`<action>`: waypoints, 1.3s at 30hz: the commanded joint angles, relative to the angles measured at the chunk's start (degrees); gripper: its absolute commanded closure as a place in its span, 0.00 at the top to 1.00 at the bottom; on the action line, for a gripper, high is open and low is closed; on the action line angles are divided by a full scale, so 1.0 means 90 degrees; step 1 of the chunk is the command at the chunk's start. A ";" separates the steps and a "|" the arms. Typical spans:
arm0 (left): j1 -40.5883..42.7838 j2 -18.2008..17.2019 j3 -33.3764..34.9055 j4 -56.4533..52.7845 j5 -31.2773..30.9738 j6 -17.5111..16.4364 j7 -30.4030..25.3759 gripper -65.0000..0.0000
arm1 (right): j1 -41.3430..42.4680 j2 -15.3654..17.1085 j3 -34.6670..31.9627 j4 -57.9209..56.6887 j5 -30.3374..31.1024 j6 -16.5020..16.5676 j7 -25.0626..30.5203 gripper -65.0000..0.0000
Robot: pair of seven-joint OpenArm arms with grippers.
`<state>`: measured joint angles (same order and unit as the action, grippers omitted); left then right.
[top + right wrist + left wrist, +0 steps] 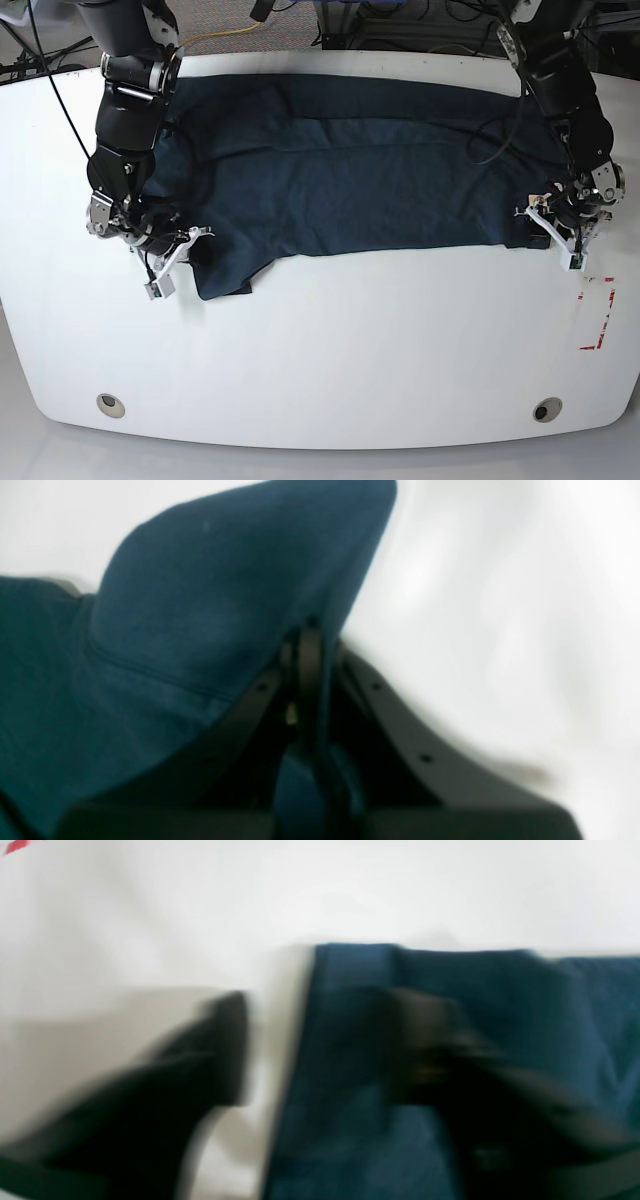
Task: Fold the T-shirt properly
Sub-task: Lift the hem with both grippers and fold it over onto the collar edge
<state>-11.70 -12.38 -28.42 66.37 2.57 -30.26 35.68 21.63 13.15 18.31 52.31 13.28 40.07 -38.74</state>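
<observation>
Two pincers were at work at opposite ends of the T-shirt (340,175). The right pincer (307,630) was clamped tight, a raised peak of dark cloth pinched between its jaws in its wrist view, the fabric tenting up off the table (320,350). The left pincer (320,1040) stood partly apart, one finger (225,1050) over bare white table and the other on the blue cloth, straddling the shirt's straight edge; the blur was heavy, so it had no sure hold on anything.

Outward from there, the shirt lay spread wide across the far half of the table, one lengthwise fold apparently in, its near edge running fairly straight between the two arms. A loose flap sagged toward the near side just beside the right pincer. By my reading, the job was about midway: the cloth was flattened and narrowed, but the crosswise folds were yet to come, and wrinkles remained along the middle.

Room looked generous. The whole near half of the table was open white surface, good for carrying an end across. The far edge of the shirt sat close to the table's back rim, and a red mark (597,318) lay near the left pincer.
</observation>
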 commanded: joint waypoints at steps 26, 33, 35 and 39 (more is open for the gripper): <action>0.0729 -0.0075 -0.0050 0.2320 0.0052 -0.0950 -0.0150 0.00 | -0.0396 0.0087 0.0022 0.3745 0.0024 -0.0008 -0.1825 0.00; 0.1149 -0.0104 -0.0451 0.2633 0.0052 -0.1082 -0.0150 0.00 | -0.1158 0.0087 0.0052 0.5298 0.0024 -0.0008 -0.2509 0.00; 0.1198 -0.0085 -0.0568 0.2643 0.0052 -0.1082 -0.0150 0.00 | -0.1412 0.0087 0.0061 0.5699 0.0034 -0.0008 -0.2636 0.00; 0.1423 -0.0104 -0.0656 0.2643 0.0061 -0.1082 -0.0150 0.00 | -0.2037 0.0087 0.0061 0.6422 0.0034 -0.0008 -0.2763 0.00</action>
<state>1.26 -12.45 -34.11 88.97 3.42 -40.38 35.14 3.40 13.13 18.50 106.89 13.45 40.10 -64.14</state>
